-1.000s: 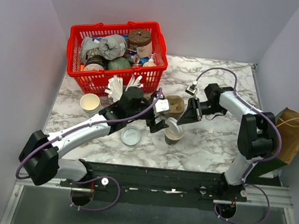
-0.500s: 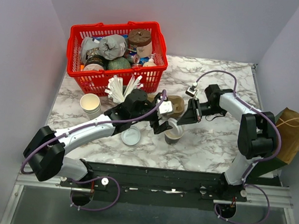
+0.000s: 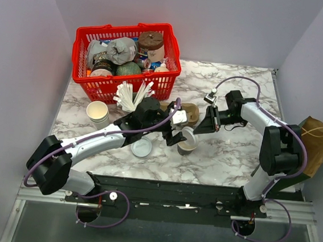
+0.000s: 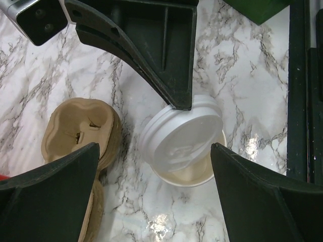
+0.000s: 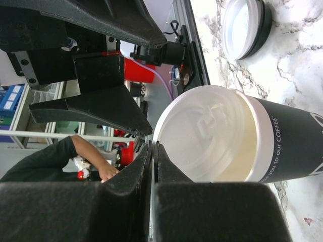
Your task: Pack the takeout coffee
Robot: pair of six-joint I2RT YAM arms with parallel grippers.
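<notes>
Left gripper hangs wide over the takeout coffee, a small dark paper cup on the marble table, round white plastic lid askew. Light, crushable: take its wall gently. Right gripper, jaws nearly together, meets the lid's rim; gripping, I cannot tell.

Bright, even light — soft shadows, slight glare

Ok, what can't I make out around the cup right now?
- Right wrist: whether the right gripper pinches the lid; its fingertips cover the contact.
- Left wrist: the cup wall and base, under the tilted lid.
- Left wrist: pulp carrier, partly behind the left gripper finger.
- Top: gripper-lid contact, too small.
</notes>
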